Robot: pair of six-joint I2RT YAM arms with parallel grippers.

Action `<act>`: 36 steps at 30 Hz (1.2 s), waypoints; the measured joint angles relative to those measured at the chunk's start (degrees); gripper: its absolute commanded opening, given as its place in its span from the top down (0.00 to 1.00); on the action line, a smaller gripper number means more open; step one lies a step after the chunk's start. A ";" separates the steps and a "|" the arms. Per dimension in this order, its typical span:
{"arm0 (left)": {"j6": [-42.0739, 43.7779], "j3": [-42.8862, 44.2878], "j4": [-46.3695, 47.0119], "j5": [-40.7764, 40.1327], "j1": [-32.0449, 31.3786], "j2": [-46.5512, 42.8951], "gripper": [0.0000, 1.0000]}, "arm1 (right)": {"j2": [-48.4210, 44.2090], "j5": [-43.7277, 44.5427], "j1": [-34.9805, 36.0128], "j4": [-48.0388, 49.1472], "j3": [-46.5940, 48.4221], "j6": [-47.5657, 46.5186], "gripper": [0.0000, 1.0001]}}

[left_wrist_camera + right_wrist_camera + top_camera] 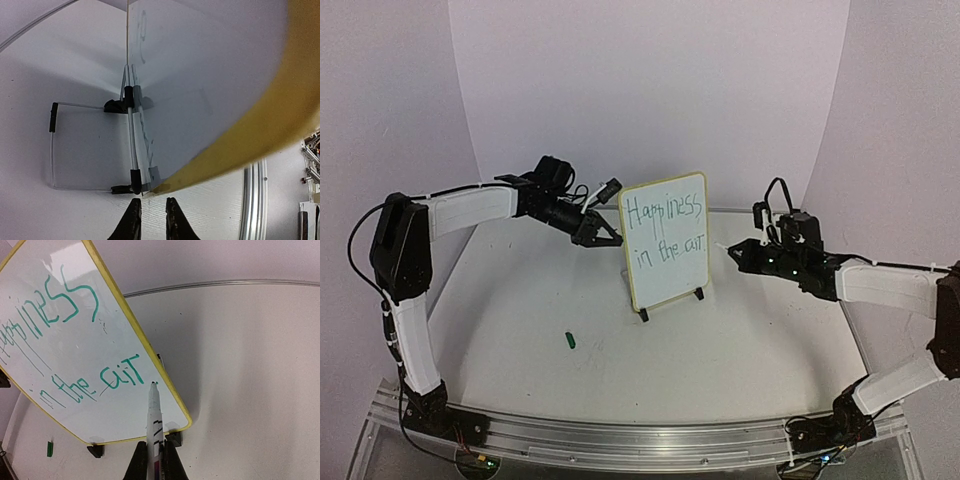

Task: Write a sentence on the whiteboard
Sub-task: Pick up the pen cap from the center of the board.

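Observation:
The whiteboard [665, 270] stands upright mid-table on two black feet, its yellow frame [270, 115] tilted across the left wrist view. The sentence [663, 226] in green reads "Happiness" above "in the air" [70, 305]. My right gripper [156, 447] is shut on a white marker [154, 415]. The marker's tip is held off the board, just beyond its right edge. At the board's upper left edge, my left gripper [153, 202] is slightly open, with nothing between its fingers. A corner of the frame lies just beyond its tips.
A small green cap [570, 340] lies on the table in front of the board, to its left [49, 448]. A thin wire stand [52, 150] props the board from behind. An aluminium rail [640, 440] runs along the near edge.

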 measured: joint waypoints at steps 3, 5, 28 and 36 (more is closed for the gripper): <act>-0.19 -0.14 -0.49 -0.79 -0.18 0.00 0.75 | -1.06 0.13 0.00 -0.65 -0.51 0.00 1.00; -0.23 -0.41 -0.49 -1.25 -0.18 0.00 0.73 | -2.02 0.26 0.00 -0.98 -0.71 0.00 1.00; -7.52 -13.77 7.87 -5.93 2.72 -7.72 0.48 | -7.72 0.47 0.00 -2.45 -1.97 -0.33 1.00; -10.92 -18.58 13.30 -6.02 4.99 -11.61 0.44 | -7.74 0.42 0.00 -2.47 -1.97 -0.44 1.00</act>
